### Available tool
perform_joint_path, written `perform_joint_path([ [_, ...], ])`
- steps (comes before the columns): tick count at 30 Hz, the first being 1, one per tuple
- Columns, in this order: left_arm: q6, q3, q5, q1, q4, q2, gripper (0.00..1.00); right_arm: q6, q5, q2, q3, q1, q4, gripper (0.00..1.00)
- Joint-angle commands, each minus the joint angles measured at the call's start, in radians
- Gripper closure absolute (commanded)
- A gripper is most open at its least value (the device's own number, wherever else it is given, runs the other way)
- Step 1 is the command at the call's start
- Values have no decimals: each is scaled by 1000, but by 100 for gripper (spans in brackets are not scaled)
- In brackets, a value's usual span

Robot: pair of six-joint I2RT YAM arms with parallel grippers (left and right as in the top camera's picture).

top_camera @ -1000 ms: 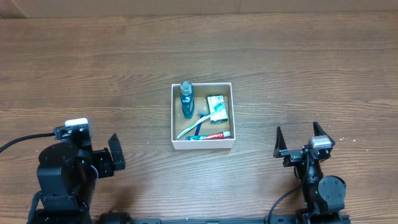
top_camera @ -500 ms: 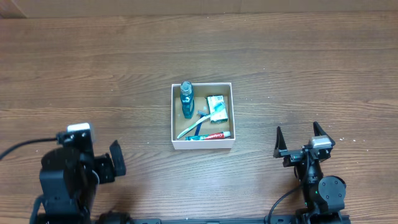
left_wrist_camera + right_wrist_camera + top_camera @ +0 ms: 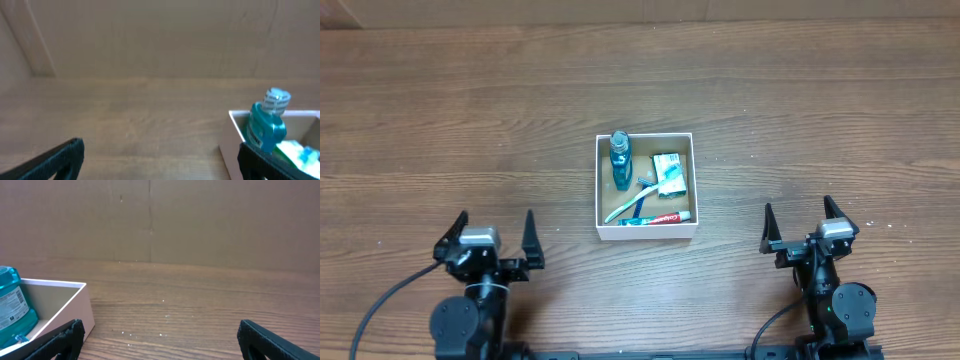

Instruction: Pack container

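Note:
The container (image 3: 691,187), a shallow square box with white walls, sits mid-table. It holds a blue bottle (image 3: 620,160), a green-and-white packet (image 3: 668,170), a toothbrush (image 3: 628,207) and a toothpaste tube (image 3: 656,218). My left gripper (image 3: 490,232) is open and empty at the front left, well apart from the box. My right gripper (image 3: 806,224) is open and empty at the front right. The left wrist view shows the bottle (image 3: 268,125) and box wall (image 3: 231,150). The right wrist view shows the box corner (image 3: 80,307) and bottle (image 3: 12,309).
A brown cardboard wall (image 3: 150,220) stands along the far edge of the wooden table (image 3: 820,120). A pale upright post (image 3: 37,40) shows at far left in the left wrist view.
The left arm has folded down and moved right, its gripper now pointing forward with fingers spread. The right arm and the box contents have not moved.

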Motion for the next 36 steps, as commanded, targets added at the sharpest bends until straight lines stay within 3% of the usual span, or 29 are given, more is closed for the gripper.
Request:
perform_joint_path([
  [1,30,-134,34,3,160,-69,0,0,-2,-9,-10,-3,6,0],
  [6,22,-274,37,3,370,-68,0,0,-2,-9,-10,-3,6,0],
  [10,-36,-276,-1,3,232,-68,0,0,-2,-9,-10,-3,6,0],
  [36,-31,-276,-3,3,227,-67,0,0,-2,-9,-10,-3,6,0],
])
